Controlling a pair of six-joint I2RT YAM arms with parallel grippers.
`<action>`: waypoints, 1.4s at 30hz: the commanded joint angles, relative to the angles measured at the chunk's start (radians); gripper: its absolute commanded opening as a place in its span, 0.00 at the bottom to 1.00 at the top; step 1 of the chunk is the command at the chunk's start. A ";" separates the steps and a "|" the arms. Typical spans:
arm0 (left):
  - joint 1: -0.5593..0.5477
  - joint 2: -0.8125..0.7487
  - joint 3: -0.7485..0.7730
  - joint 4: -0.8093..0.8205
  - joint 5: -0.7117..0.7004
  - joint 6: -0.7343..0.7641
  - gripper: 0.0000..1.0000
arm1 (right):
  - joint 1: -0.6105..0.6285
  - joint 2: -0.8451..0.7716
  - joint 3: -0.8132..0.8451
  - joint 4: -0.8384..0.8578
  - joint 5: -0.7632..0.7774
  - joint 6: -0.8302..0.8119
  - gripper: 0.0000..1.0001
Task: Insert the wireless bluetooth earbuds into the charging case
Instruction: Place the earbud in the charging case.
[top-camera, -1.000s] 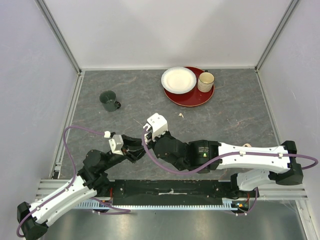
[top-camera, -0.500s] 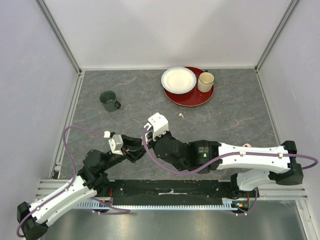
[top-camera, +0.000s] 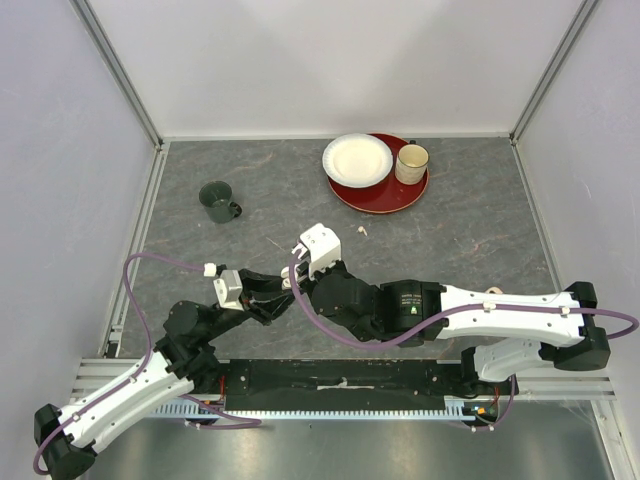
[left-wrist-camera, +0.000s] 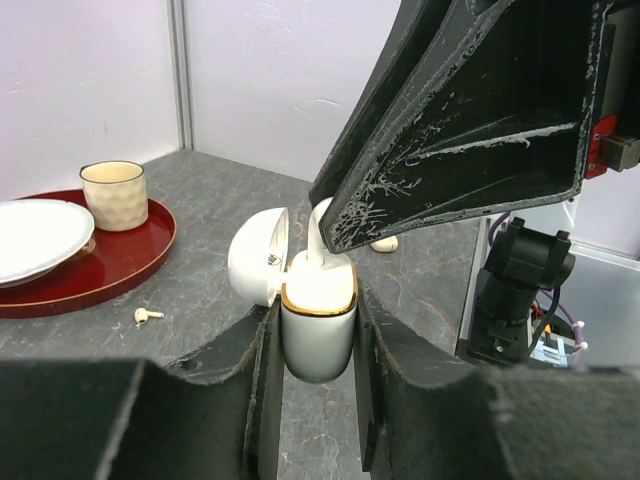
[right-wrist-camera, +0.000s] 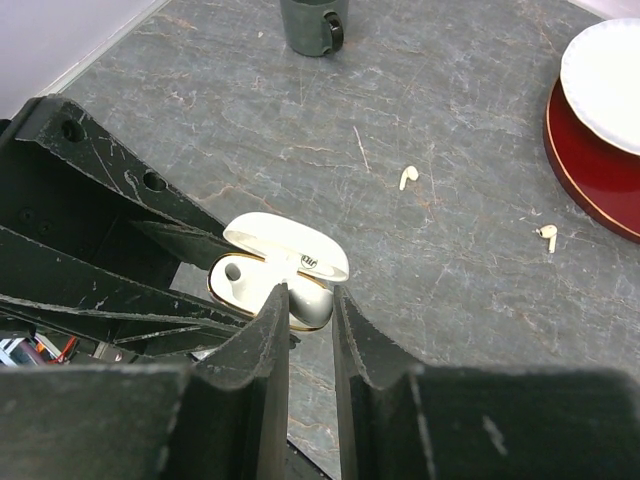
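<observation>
My left gripper is shut on the white, gold-rimmed charging case, held upright with its lid open. My right gripper is right over the case, jaws nearly together on a white earbud that stands partly in one slot. The other slot is empty. Two loose earbuds lie on the table, one in the middle and one nearer the tray, which also shows in the top view. In the top view both grippers, left and right, meet near the front centre and hide the case.
A dark green mug stands at the back left. A red tray at the back holds a white bowl and a cream cup. White walls close the table on three sides.
The right wrist has shifted slightly up and to the right. The left gripper with the case has edged slightly up. The two grippers stay together over the case.
</observation>
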 joint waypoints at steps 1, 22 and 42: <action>0.001 -0.008 0.013 0.089 -0.005 0.013 0.02 | -0.006 -0.009 0.019 -0.035 0.000 0.002 0.00; 0.001 -0.034 -0.008 0.110 -0.057 0.001 0.02 | -0.006 0.011 0.052 -0.055 -0.115 0.048 0.19; 0.001 -0.046 -0.013 0.115 -0.067 -0.002 0.02 | -0.007 0.033 0.068 -0.052 -0.153 0.062 0.36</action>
